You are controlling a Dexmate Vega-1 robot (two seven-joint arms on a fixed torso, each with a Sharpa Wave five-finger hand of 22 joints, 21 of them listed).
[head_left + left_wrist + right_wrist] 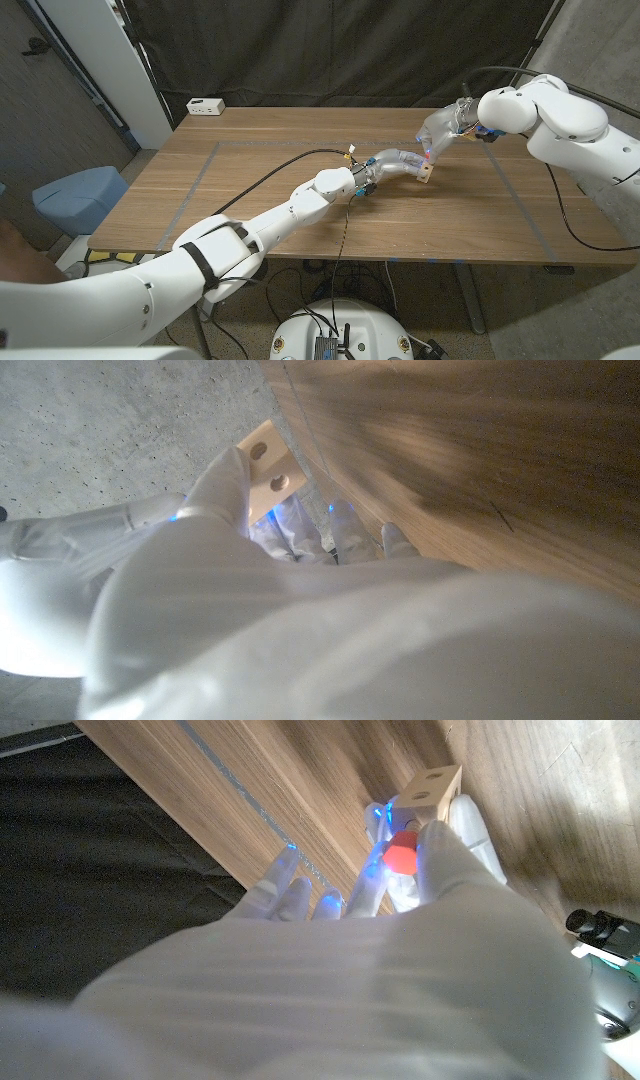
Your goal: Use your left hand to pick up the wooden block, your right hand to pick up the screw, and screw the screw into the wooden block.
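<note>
The big wooden table (pixel 250 190) has lots of bare room toward nine o'clock. One white box (pixel 205 105) sits at its far edge, around eleven o'clock. Near three o'clock, the left hand (pixel 395 162) grips one wooden block (pixel 427 173). The right hand (pixel 440 128) pinches one red-topped screw (pixel 402 851) against the block.

Wooden block (pixel 430 788) pale, smooth, unfinished wood; table (pixel 260 190) brown wood grain, matt; robot hand (pixel 395 162) glossy translucent plastic.
</note>
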